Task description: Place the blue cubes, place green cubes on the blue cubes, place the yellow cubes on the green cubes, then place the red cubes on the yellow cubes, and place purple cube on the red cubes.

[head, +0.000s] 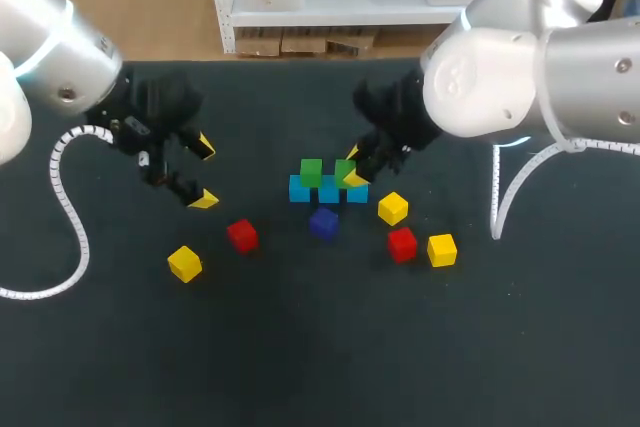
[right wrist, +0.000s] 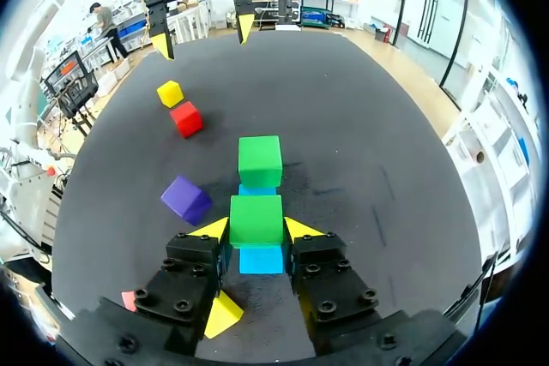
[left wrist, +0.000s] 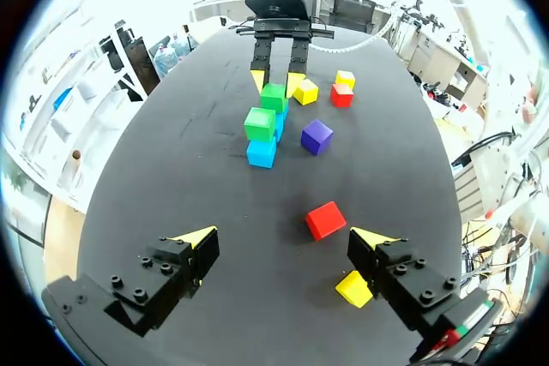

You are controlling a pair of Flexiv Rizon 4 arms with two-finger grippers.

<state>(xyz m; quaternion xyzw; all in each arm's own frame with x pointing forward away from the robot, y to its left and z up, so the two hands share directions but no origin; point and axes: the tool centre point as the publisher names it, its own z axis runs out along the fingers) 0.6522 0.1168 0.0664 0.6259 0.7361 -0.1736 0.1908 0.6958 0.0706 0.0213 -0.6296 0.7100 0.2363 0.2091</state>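
My right hand (right wrist: pixel 257 229) is clamped on a smooth green cube (right wrist: pixel 256 219) atop the blue cubes (right wrist: pixel 261 258) mid-worktop (right wrist: pixel 386 143) (matte black cloth), second green cube (right wrist: pixel 259 160) alongside. My left hand (left wrist: pixel 287 237) hangs with its fingers apart.

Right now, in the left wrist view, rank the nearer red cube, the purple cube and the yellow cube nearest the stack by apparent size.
1. nearer red cube
2. purple cube
3. yellow cube nearest the stack
This order simply follows nearness to the camera, so their true sizes may well match.
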